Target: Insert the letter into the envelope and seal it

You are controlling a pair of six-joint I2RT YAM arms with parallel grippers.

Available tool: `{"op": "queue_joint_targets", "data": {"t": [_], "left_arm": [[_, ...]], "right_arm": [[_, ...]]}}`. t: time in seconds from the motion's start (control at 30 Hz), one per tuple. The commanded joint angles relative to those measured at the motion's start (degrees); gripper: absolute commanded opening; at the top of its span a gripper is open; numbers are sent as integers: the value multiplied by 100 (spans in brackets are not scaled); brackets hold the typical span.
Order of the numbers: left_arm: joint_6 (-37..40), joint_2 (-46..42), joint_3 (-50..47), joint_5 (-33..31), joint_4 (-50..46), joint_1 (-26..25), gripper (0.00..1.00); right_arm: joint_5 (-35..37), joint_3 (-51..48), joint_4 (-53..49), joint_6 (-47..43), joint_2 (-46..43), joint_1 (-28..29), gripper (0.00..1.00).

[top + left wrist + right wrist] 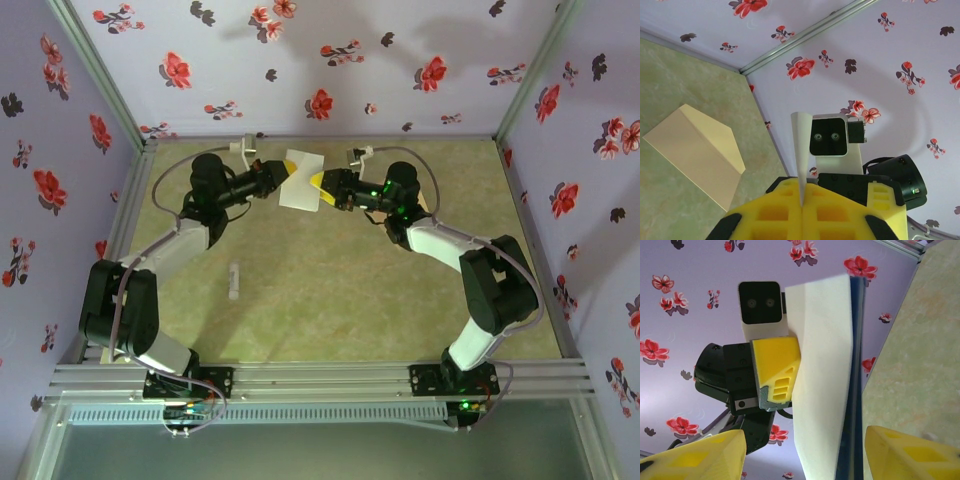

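Observation:
The letter [299, 181], a white sheet with a blue border, is held up off the table at the back middle between both arms. My left gripper [275, 178] is shut on one edge of it; in the left wrist view the letter [801, 145] stands edge-on out of the closed yellow pads [802, 200]. My right gripper [325, 186] is open, one yellow finger on each side of the letter [825, 370] with gaps showing, so it does not grip it [805, 460]. The tan envelope [695, 150] lies flat on the table with its flap showing.
A small white cylinder stick [233, 280] lies on the green table left of centre. Floral walls [330, 60] close in the back and both sides. An aluminium rail [320, 380] runs along the near edge by the arm bases.

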Motion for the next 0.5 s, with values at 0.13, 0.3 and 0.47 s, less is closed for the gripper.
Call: {"op": "queue_joint_targets", "data": {"t": [0.13,0.3,0.47], "left_arm": [[-140,-184,-48,-112,400,-50,0],[-153,-213,-26,-112,392,-46,0],[-105,-202,-51,-116,340,-47,0]], "right_arm": [[-22,184,551,168,264,-26,64],[7,187,616,184,388,-49,64],[-116,311,1024,497,551,-60,61]]}}
